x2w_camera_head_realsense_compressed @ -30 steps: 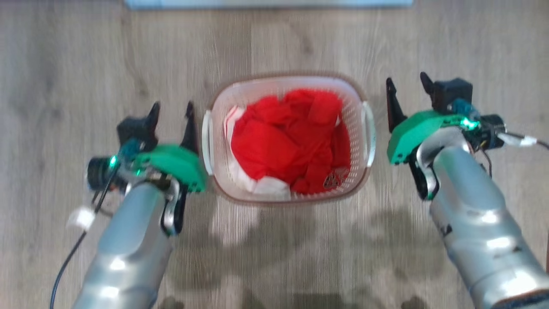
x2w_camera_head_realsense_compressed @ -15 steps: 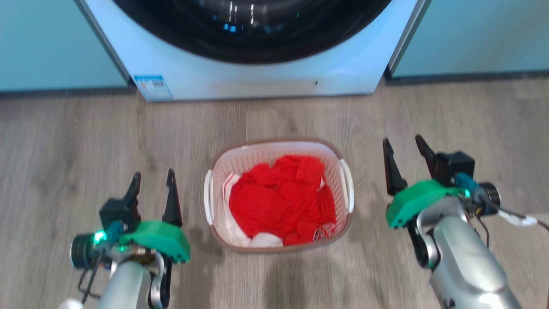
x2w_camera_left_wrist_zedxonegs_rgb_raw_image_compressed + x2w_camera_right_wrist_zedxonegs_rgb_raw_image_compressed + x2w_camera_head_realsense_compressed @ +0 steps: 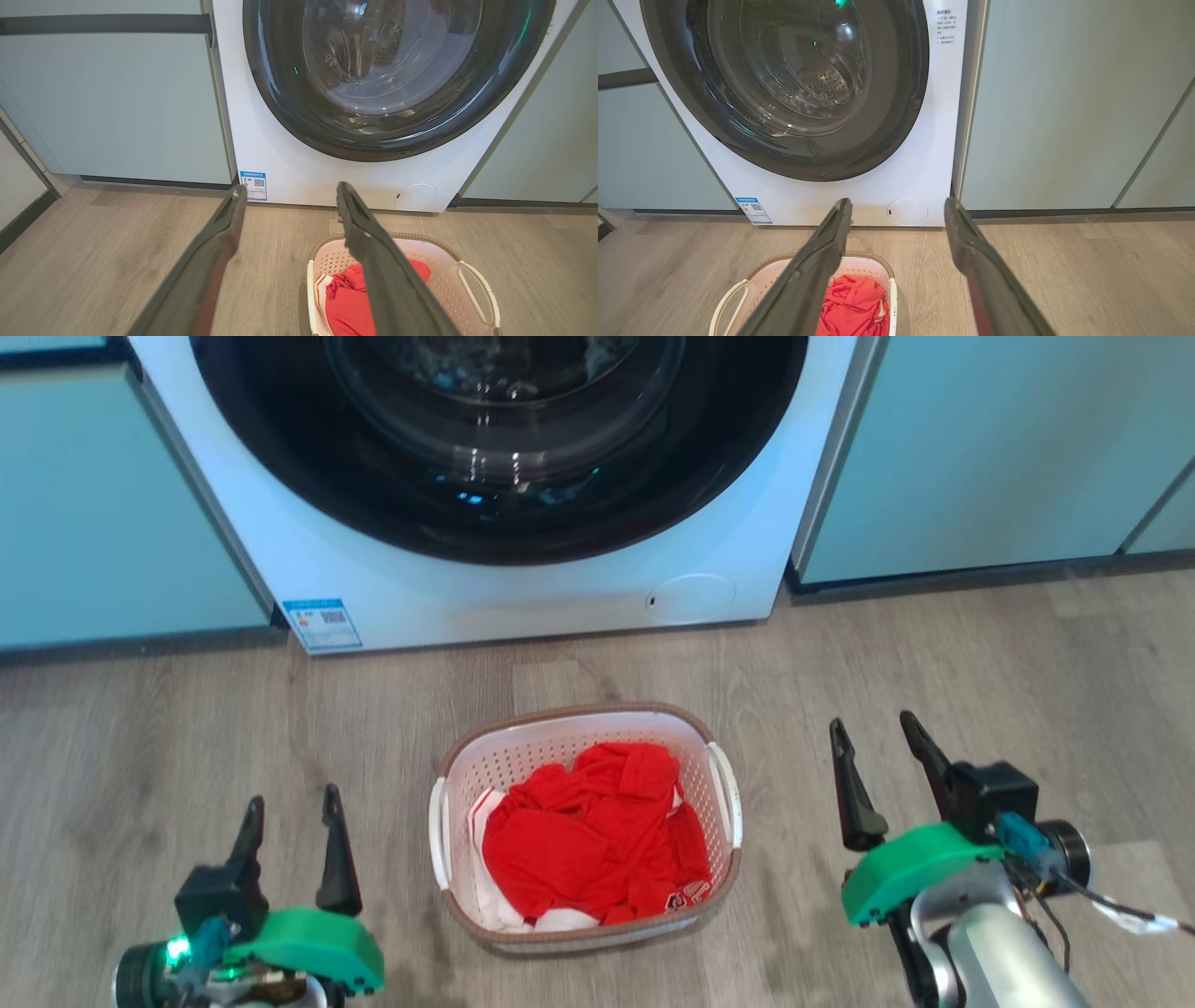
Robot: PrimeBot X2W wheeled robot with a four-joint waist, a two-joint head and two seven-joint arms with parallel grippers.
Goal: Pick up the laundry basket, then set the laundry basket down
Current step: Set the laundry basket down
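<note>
The laundry basket [image 3: 716,755] stands on the wooden floor in front of the washing machine, white with perforated walls, a brown rim and two white side handles, holding red cloth [image 3: 588,831]. My left gripper [image 3: 289,810] hangs open to the left of the basket, apart from it. My right gripper [image 3: 873,735] is open to the right of the basket, also apart. In the left wrist view the basket [image 3: 448,275] lies low right past the open left gripper [image 3: 289,193]. In the right wrist view the basket [image 3: 759,275] lies low left beyond the open right gripper [image 3: 896,207].
A white front-loading washing machine [image 3: 523,588] with a dark round door [image 3: 495,439] stands just behind the basket. Pale green cabinet fronts [image 3: 990,457] flank it on both sides. Bare wooden floor [image 3: 1027,663] stretches around the basket.
The head camera has tilted up, bringing the washing machine into view. Both open grippers have drawn away from the basket's handles and now stand farther from it.
</note>
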